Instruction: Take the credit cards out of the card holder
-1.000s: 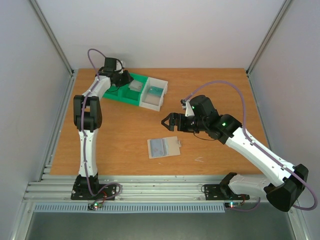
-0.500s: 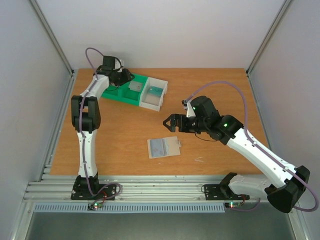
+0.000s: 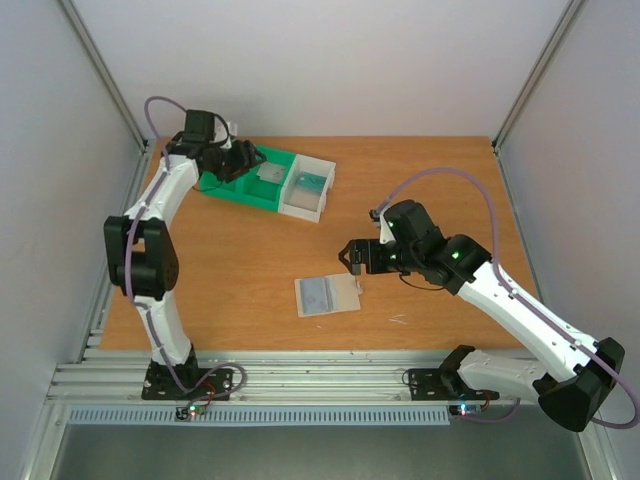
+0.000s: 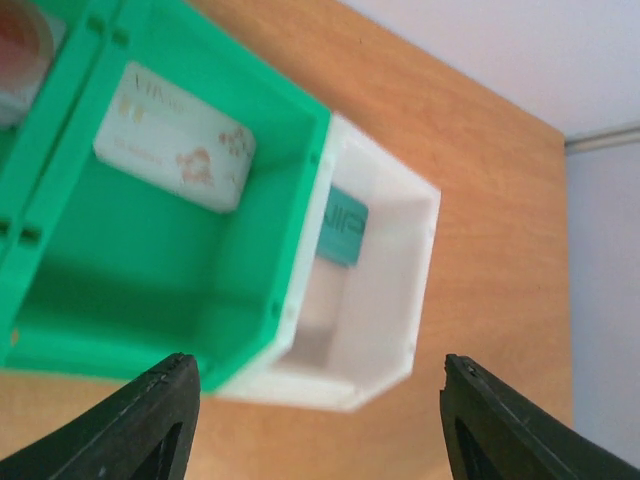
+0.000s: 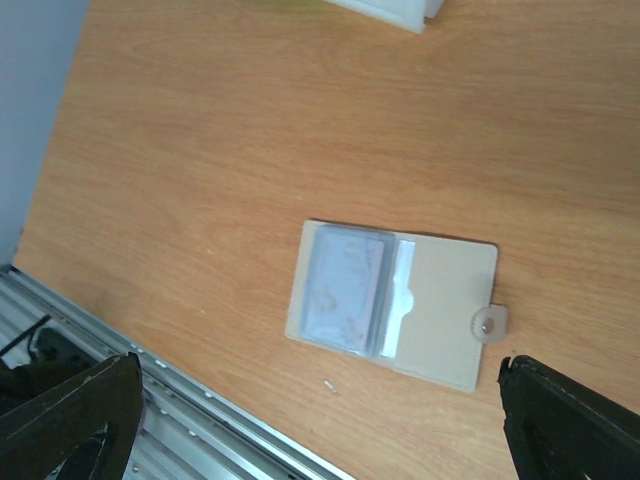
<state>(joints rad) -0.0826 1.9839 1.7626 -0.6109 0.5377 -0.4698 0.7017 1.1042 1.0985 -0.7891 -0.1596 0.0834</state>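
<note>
**Both grippers open; holder flat on the table, cards in the tray**

Hidden or unclear first. In the left wrist view a reddish shape is cut off by the top-left corner, and you cannot tell what it is. The teal card in the white compartment is slightly hidden behind the white wall. From overhead, both cards in the tray are too small to read.

Left gripper: dark fingers spread wide with nothing between them, above the tray's near edge. The white card, thin with rounded corners and faint reddish marks, lies tilted in a green compartment.

Right gripper: fingers fully apart and holding nothing, raised over the card holder. The holder lies open and flat on the wood-grain table, well apart from the tray. Its left panel is a pale blue-grey clear pocket and its right panel is plain beige, with a small studded tab on the right edge. You can see that the pocket holds a card.

Only the overhead view shows both arms together
</note>
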